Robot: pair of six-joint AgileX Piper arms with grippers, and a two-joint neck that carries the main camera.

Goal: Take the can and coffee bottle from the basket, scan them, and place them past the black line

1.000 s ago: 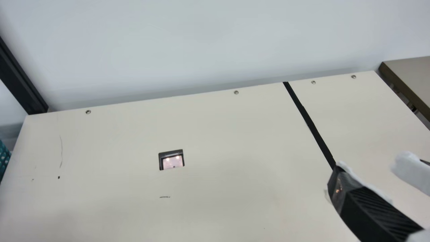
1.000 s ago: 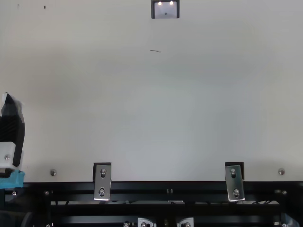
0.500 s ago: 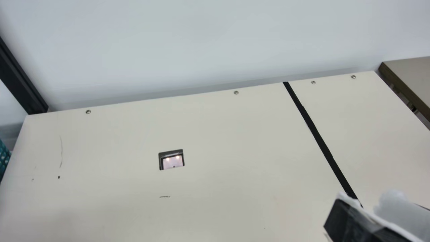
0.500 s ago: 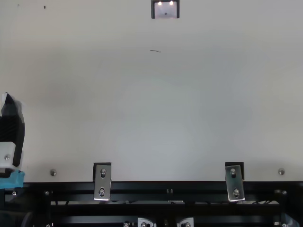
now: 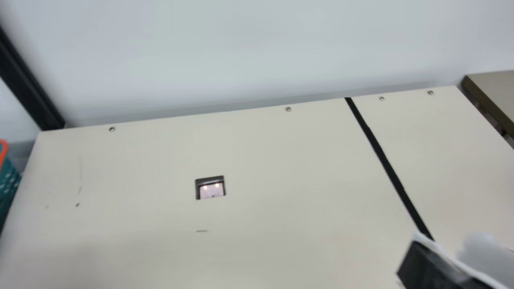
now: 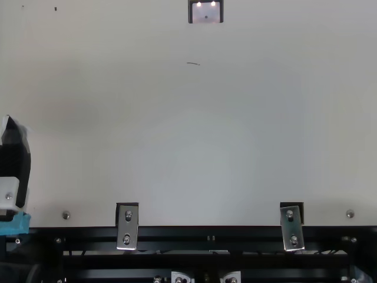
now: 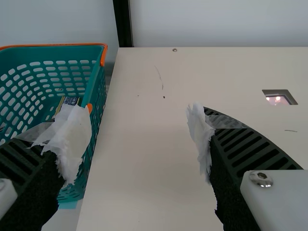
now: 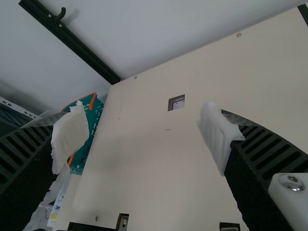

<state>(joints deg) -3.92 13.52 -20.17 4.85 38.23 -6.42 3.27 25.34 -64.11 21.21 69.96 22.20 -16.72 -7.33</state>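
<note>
Keeping the left gripper spread with nothing pinched, likely to leave room for a can or a coffee bottle. Seeing the basket by the table's left edge, presumably parked there to leave the surface free for scanning. Making out a dark-and-yellow printed item low inside; cannot tell whether can or bottle. Cannot make out its mate for certain.

Noting the scanner window lit and set into the table, between basket and black line. Reading that order as pick, scan, set down, from left to right.

Holding the right gripper spread too, empty, near the close end of the line in the main view; probably waiting there to take the far-side placing. Finding white wrapping over the fingertips, perhaps to soften the grip on smooth sides. Judging the pick as the step in hand, with nothing scanned yet. To watch: snagging on the rim, or tipping the item on closing.
</note>
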